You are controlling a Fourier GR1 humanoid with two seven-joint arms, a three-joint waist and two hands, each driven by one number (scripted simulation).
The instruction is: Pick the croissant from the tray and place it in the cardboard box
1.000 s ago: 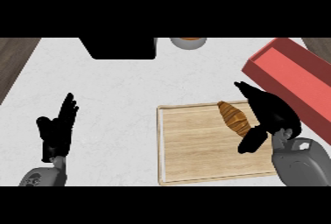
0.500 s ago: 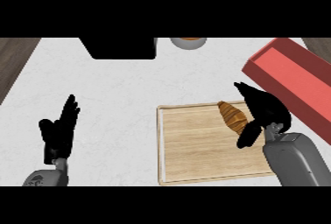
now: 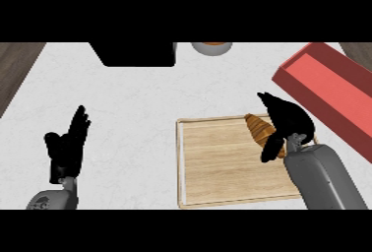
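The croissant [image 3: 259,132] lies at the far right corner of the wooden tray [image 3: 218,170], not yet lifted. Over the last second the right hand [image 3: 288,120] has drawn in over the croissant's right side, fingers curling round it, thumb below; the grasp looks nearly made. The red box [image 3: 330,88] waits beyond the tray's right edge. The left hand [image 3: 67,147] rests open, well left of the tray on the surface [image 3: 131,98].

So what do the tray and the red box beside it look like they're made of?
The tray looks like pale wood with a matte finish: grain lines run across it inside a raised rim. The red box shows flat, even colour with no grain or gloss; that fits painted card or plastic, but the look leaves it open.
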